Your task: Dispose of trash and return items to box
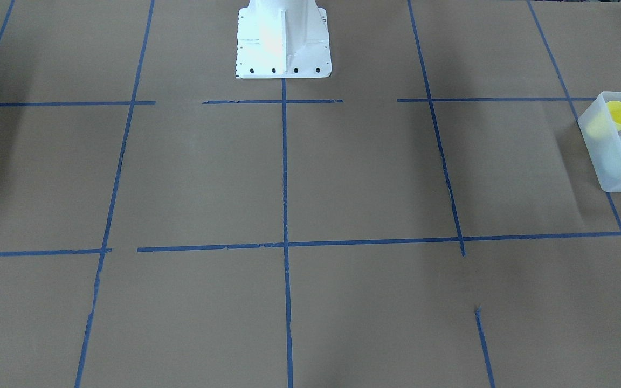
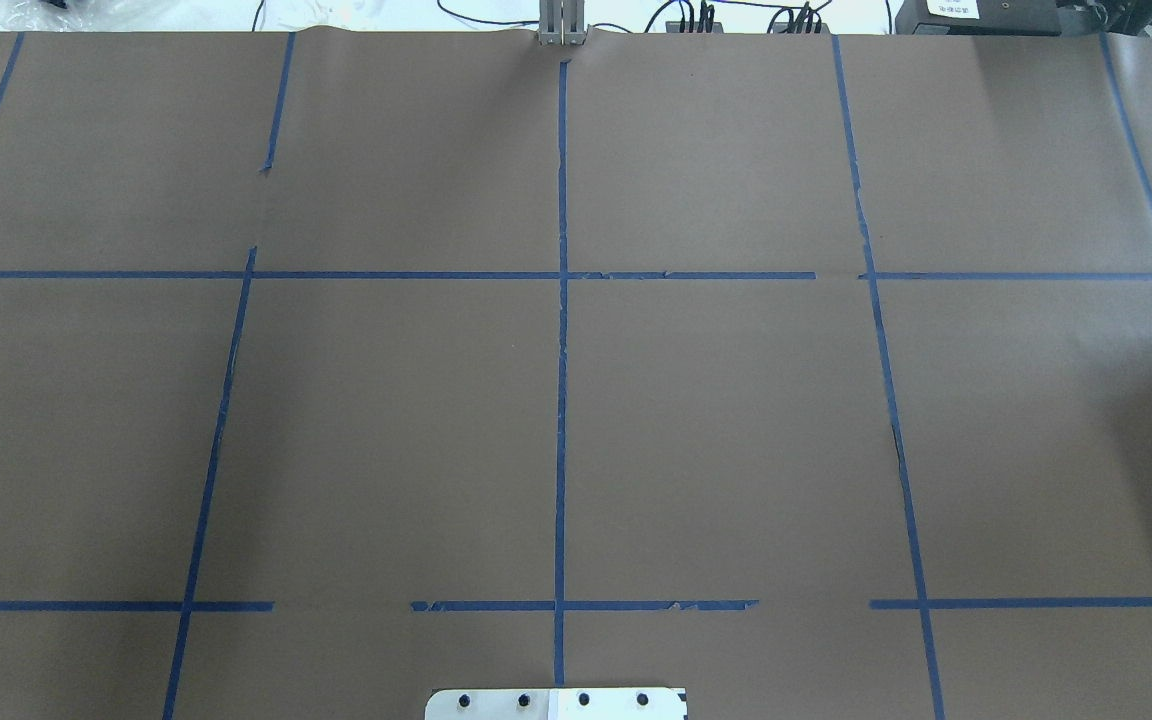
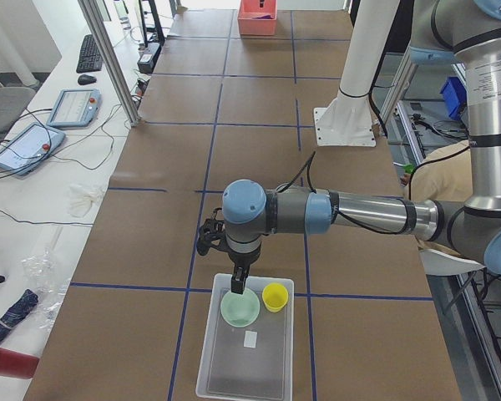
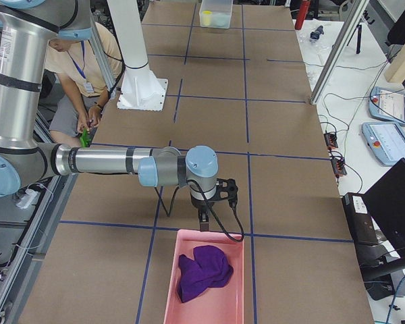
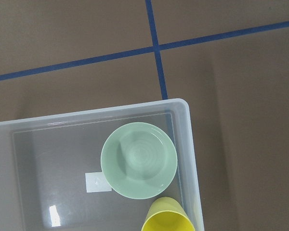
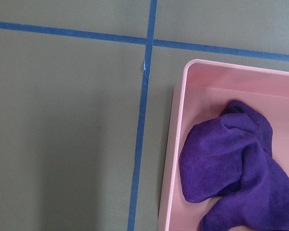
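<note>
Left wrist-mounted shows bowl (image 5: 138, 160) and cup (image 5: 167, 217) inside box (image 5: 192, 144); left pincer (image 3: 237, 282), right pincer (image 4: 204, 221) gap: cannot tell

So the worktop (image 5: 62, 33) is under matt brown paper (image 6: 62, 120) with blue tape (image 5: 156, 62). The box (image 5: 191, 144) is frosted see-through plastic; bowl (image 5: 138, 160) and cup (image 5: 167, 216) are smooth plastic. The pink bin (image 6: 169, 159) is shiny plastic, the purple cloth (image 6: 231, 159) soft and fuzzy.

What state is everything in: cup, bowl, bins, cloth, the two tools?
box, open-topped, holding two items.
yellow cup, inside the box.
green bowl, upright, empty, beside the cup.
pink tray, open-topped.
purple cloth, crumpled inside the tray.
left tool, over the box, empty, finger opening unclear.
right tool, near the tray's end, empty, finger opening unclear.
</note>
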You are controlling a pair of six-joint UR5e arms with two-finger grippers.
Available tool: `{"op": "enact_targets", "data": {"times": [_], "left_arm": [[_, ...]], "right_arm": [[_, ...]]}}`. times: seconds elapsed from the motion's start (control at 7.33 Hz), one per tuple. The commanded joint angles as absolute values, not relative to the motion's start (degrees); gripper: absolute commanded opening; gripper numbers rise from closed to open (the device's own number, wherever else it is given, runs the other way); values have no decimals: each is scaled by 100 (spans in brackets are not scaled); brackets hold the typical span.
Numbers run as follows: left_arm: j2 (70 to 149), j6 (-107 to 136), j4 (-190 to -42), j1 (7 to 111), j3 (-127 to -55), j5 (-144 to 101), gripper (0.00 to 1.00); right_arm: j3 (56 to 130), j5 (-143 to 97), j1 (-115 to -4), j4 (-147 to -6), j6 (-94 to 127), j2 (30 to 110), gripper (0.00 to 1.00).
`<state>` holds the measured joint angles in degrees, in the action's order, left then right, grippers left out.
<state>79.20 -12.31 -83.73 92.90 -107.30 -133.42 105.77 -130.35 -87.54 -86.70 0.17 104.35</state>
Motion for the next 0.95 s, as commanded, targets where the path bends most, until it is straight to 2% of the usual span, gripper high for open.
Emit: {"op": "enact_targets", "data": {"times": [0.0, 0.82], "left_arm": [[7928, -1230, -8385, 9290, -10723, -13342, 100], [7919, -1230, -8385, 9290, -10705, -13342, 100]], "right_arm": [[10573, -13052, -8745, -8666, 18, 10433, 100], [10582, -13271, -8745, -8648, 44, 10389, 100]]}}
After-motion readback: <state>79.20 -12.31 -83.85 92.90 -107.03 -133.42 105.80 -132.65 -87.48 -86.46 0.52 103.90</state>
